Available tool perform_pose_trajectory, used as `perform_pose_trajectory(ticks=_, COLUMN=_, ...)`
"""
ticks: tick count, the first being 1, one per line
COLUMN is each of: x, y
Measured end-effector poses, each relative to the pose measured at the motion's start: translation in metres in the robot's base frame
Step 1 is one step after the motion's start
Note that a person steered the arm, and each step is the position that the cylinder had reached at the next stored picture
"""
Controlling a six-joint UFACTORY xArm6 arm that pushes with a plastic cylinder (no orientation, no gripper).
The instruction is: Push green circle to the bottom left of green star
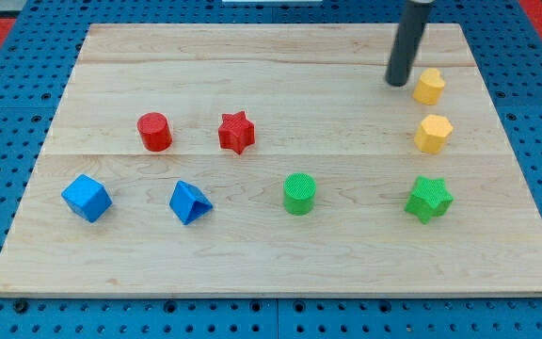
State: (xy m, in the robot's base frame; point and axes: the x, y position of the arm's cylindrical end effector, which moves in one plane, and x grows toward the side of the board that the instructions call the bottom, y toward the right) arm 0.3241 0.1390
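My tip point(398, 83) stood at eleven o'clock of the green plastic star point(428, 199), green plastic cylinder point(299, 193) at nine; no hand fitted.

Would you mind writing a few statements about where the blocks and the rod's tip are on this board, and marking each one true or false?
1. My tip is at the view's top right, just left of the upper yellow block. True.
2. The green circle already sits to the bottom left of the green star. False: it is left of the star, at about the same height in the view.
3. The red cylinder stands left of the red star. True.
4. My tip is touching the green circle. False: it is far off, up by the yellow blocks.
5. Two blue blocks, the blue cube and the blue triangular block, lie at the view's lower left. True.
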Motion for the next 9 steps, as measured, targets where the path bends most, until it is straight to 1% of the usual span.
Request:
perform_pose_trajectory(ticks=1, x=0.021, y=-0.071)
perform_pose_trajectory(ticks=2, x=0.102, y=-0.068)
perform_pose_trajectory(ticks=3, x=0.150, y=-0.074)
perform_pose_trajectory(ticks=4, x=0.145, y=-0.118)
perform_pose_trajectory(ticks=5, x=0.193, y=-0.117)
perform_pose_trajectory(ticks=6, x=0.195, y=-0.127)
perform_pose_trajectory(ticks=7, x=0.214, y=-0.171)
perform_pose_trajectory(ticks=8, x=0.246, y=-0.129)
perform_pose_trajectory(ticks=9, x=0.245, y=-0.093)
